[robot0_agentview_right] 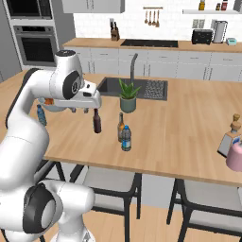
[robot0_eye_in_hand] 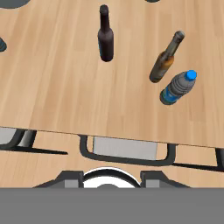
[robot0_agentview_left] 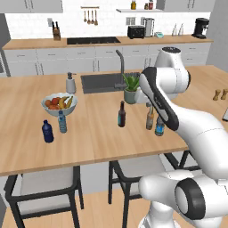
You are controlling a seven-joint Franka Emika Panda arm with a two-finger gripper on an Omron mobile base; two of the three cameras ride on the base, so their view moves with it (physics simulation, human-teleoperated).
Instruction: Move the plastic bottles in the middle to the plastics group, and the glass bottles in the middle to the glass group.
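**A:** Three bottles stand in the middle of the wooden island counter (robot0_agentview_left: 102,147): a near-black long-necked glass bottle (robot0_agentview_left: 121,114), an amber long-necked glass bottle with a pale label (robot0_eye_in_hand: 165,58), and a small clear greyish plastic water bottle with a blue cap (robot0_eye_in_hand: 178,88). None looks sorted yet.

**B:** Where do they go?

**A:** The plastics group is by the fruit bowl (robot0_agentview_left: 59,103): a squat navy bottle (robot0_agentview_left: 47,131) and a slim pale-blue see-through bottle (robot0_agentview_left: 62,122). The glass group is the pair of stubby brown bottles (robot0_agentview_left: 220,94) at the counter's far right.

**B:** And the gripper?

**A:** It hangs above the counter's near edge, looking down on the three, holding nothing that I can see. I cannot tell whether its fingers are apart or together.

**B:** So which step?

**A:** I'd judge the first pick is being lined up. The next move calls for dropping over one bottle; amber and water bottle stand just beside each other, so care is needed there.
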